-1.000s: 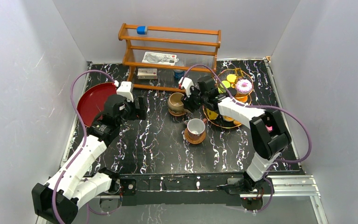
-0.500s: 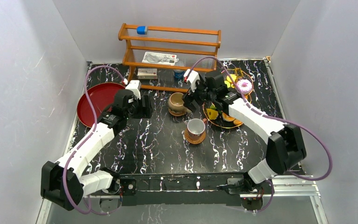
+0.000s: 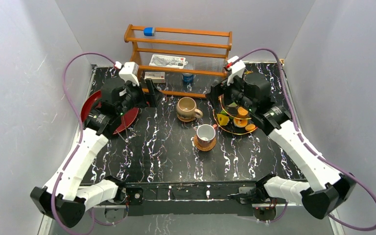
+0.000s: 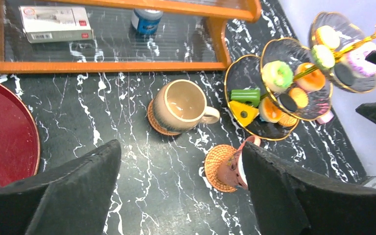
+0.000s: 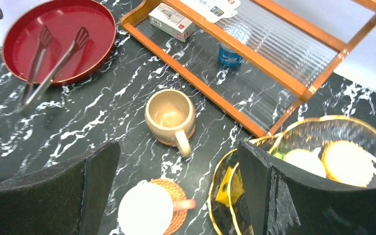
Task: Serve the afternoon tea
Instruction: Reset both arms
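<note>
The tan mug (image 3: 186, 107) stands upright on a woven coaster (image 4: 156, 122) in the middle of the table. Just in front of it, the white red-handled cup (image 3: 205, 132) sits on the second coaster (image 3: 204, 144). To their right is the gold-rimmed tiered stand (image 3: 231, 128), holding toy pastries (image 4: 276, 74) and a yellow wedge (image 4: 242, 111). My left gripper (image 3: 152, 94) hangs open high above the table, left of the mug. My right gripper (image 3: 216, 94) hangs open above the stand's left side. Neither gripper holds or touches anything.
A wooden rack (image 3: 178, 54) with boxes and a blue can (image 3: 188, 77) stands at the back. A red tray (image 5: 61, 39) with metal tongs (image 5: 54, 63) lies at the left, partly under my left arm.
My right gripper has left the mug's side, opened wide, and risen to the right over the stand. My left arm has lifted and drawn back toward the rack. Mug and cup have not moved.
</note>
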{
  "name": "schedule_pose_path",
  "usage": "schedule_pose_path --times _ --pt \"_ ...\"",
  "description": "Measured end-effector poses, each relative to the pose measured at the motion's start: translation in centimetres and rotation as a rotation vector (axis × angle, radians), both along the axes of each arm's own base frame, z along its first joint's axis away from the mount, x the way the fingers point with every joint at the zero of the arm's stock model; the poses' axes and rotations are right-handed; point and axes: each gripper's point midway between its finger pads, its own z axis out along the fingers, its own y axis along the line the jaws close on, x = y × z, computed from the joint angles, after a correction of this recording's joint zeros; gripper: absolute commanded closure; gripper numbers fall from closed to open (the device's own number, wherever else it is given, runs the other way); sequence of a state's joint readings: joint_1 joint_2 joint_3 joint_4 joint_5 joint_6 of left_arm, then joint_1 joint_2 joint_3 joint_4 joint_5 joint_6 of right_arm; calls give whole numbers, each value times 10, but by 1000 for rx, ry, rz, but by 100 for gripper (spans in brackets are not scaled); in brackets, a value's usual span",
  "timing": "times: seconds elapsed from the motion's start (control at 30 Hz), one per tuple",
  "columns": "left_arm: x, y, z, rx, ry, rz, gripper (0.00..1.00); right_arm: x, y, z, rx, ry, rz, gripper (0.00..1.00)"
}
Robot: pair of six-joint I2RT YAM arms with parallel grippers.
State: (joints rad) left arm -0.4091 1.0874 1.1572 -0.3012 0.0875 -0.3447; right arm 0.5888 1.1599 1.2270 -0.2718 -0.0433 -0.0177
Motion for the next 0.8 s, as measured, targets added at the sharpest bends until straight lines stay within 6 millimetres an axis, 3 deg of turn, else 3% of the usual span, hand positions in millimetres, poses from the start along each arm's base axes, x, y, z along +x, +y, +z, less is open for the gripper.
schedule_pose_path --times 0.17,0.4,0.6,0.8 --pt "-21 9 37 -36 -65 3 6 -29 -20 16 94 58 -64 1" --pt "-51 20 55 -78 -108 3 6 -60 -55 17 169 149 -202 1" --pt "-67 29 41 -98 -94 27 6 -74 -70 1 174 208 -265 1" --pt "-69 30 18 -97 -44 45 5 -78 -74 -12 163 254 -291 1"
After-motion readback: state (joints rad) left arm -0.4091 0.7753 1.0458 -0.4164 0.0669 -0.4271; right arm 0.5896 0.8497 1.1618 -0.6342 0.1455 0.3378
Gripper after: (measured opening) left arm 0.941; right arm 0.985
